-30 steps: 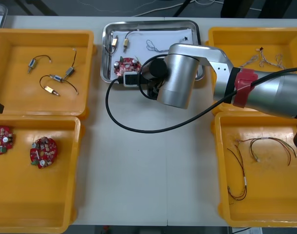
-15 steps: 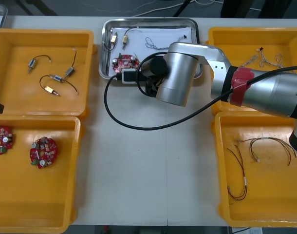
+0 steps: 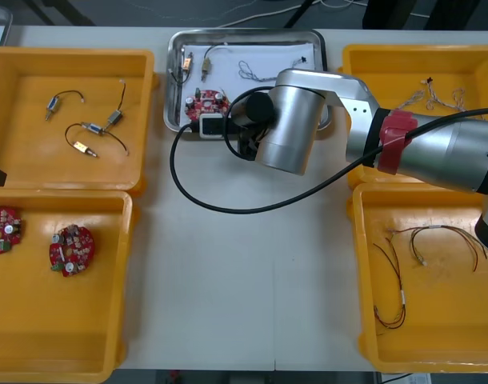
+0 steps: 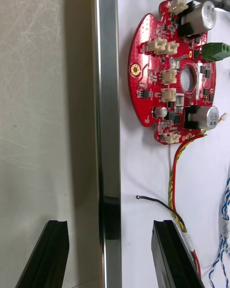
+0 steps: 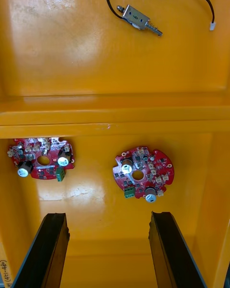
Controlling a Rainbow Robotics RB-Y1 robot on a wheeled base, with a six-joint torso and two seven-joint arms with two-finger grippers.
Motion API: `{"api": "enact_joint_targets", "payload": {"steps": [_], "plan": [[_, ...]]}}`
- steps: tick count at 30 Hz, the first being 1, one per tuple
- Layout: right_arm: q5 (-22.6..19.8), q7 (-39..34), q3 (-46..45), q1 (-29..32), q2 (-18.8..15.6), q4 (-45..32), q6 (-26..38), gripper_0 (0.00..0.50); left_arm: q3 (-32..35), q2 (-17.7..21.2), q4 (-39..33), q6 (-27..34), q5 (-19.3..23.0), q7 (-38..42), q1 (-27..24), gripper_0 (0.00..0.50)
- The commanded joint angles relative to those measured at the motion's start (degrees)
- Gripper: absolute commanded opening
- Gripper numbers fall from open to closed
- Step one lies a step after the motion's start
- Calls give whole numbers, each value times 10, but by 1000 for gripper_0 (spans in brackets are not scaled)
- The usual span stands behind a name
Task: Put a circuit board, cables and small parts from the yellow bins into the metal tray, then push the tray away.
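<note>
Carrying everything is a light table (image 3: 244, 280) with four yellow bins: far-left bin (image 3: 28, 160), near-left bin (image 3: 60, 328), far-right bin (image 3: 372, 80) and near-right bin (image 3: 444, 328). Between the two far bins, at the table's far edge, sits the metal tray (image 3: 244, 36), white inside.

From the right, the right arm (image 3: 420, 148) reaches across to the tray's near rim. The right gripper (image 4: 109, 223) straddles that rim with its fingers spread and pinching nothing: one finger (image 4: 52, 249) is over the bare table, the other over the tray's white inside. At the left, the left gripper (image 5: 108, 216) hangs above the near-left bin, fingers likewise spread and empty.

One round red circuit board (image 4: 175, 72) lies in the tray's near-left corner, just inside the rim. Two more boards (image 3: 4, 230) (image 3: 71, 250) lie apart in the near-left bin.

Beside the tray's board run a red, yellow and black cable (image 4: 153, 200) and a twisted blue and white cable (image 4: 221, 230). Dark cables (image 3: 396, 308) lie in the near-right bin, thin pale ones (image 3: 436, 98) in the far-right bin.

Two small metal parts (image 3: 206, 70) rest in the tray's far-left part, and four wired parts (image 3: 84, 148) lie in the far-left bin.
</note>
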Motion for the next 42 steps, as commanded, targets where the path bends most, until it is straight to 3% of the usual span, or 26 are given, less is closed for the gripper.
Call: {"api": "enact_joint_targets", "payload": {"steps": [1,16,21,26,38,42], "plan": [[-5,18,-1,-33,5,-36,35,500,20,26,-14,5,5,28,7,500],[-19,12,-119,9,-18,-187,251,500,20,26,-14,5,5,28,7,500],[-66,2,-174,28,-39,-235,315,500,20,26,-14,5,5,28,7,500],[-151,-23,-260,59,-86,-290,389,500,20,26,-14,5,5,28,7,500],[-285,-166,-356,133,-202,-338,426,500,20,26,-14,5,5,28,7,500],[-308,-199,-378,153,-235,-340,434,500,20,26,-14,5,5,28,7,500]]}}
